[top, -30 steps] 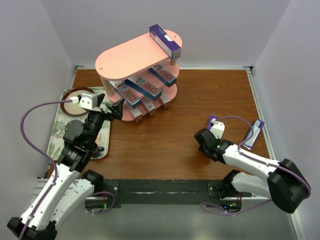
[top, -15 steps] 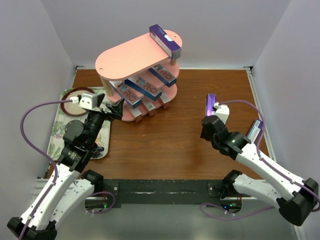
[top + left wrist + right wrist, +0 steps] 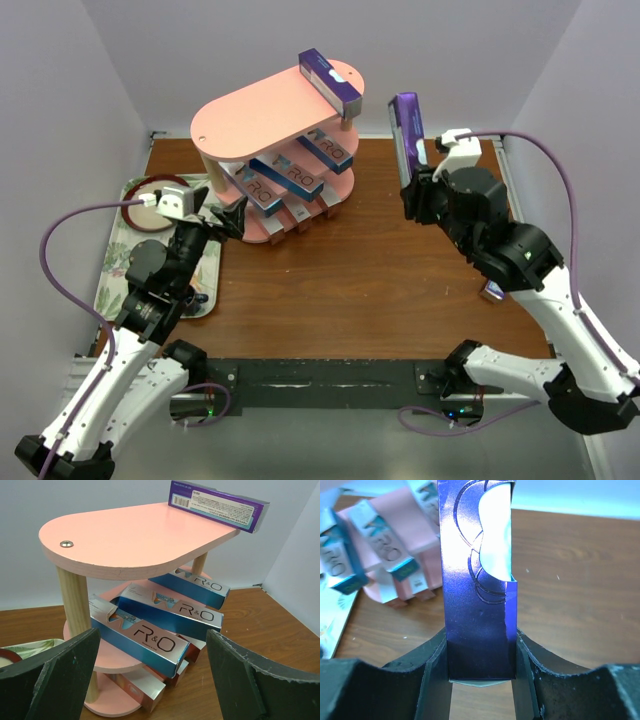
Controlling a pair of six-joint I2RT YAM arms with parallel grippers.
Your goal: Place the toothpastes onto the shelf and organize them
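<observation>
The pink three-tier shelf (image 3: 262,122) stands at the table's far left-centre. One purple toothpaste box (image 3: 330,80) lies on its top board. Three blue R&O boxes (image 3: 290,175) lie on the middle board, and red and white boxes (image 3: 292,213) on the bottom one. My right gripper (image 3: 414,192) is shut on another purple box (image 3: 407,135), held upright in the air to the right of the shelf; it shows between the jaws in the right wrist view (image 3: 477,580). My left gripper (image 3: 225,214) is open and empty, facing the shelf (image 3: 135,535) from the left.
A floral tray (image 3: 112,272) with a red-rimmed round dish (image 3: 145,197) lies at the left edge, under my left arm. A bit of another box (image 3: 493,292) shows on the table at the right, mostly hidden by my right arm. Walls enclose three sides.
My right arm has risen from low over the table and swung toward the far side, carrying the purple box up beside the shelf. My left arm has not moved.
</observation>
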